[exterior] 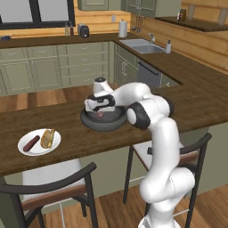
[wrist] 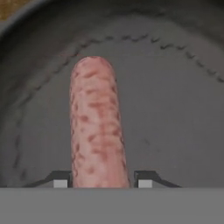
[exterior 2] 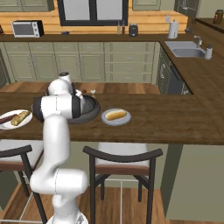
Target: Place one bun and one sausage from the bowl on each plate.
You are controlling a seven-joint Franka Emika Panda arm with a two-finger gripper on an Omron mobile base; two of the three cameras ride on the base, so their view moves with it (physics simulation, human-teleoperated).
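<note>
The sausage (wrist: 97, 127) in the hand view is a pale pink cylinder mottled with reddish-brown flecks, rounded at its far end, lying lengthwise on the dark grey floor of the bowl (wrist: 183, 87). It runs straight up from between the two finger tips (wrist: 61, 179), which sit just beside its near end, one on each side. The gripper (wrist: 103, 181) is narrowed around the sausage, though whether the tips actually press on it cannot be told.

From the left base view the bowl (exterior: 95, 124) is wide, shallow and thick-rimmed, standing on the brown wooden counter (exterior: 200, 102), with the gripper (exterior: 100, 113) reaching down into it and a bit of pink showing beneath.

Well to the left of the bowl on the same counter sits a white plate (exterior: 26, 150) holding a dark sausage (exterior: 31, 143) and a golden bun (exterior: 47, 138) side by side (both lying at a slant).

In the right base view a second white plate (exterior 2: 105, 118) stands just beside the bowl (exterior 2: 89, 114) on its right, and it holds one bun (exterior 2: 116, 115). The first plate (exterior 2: 6, 124) appears at the left edge there.
</note>
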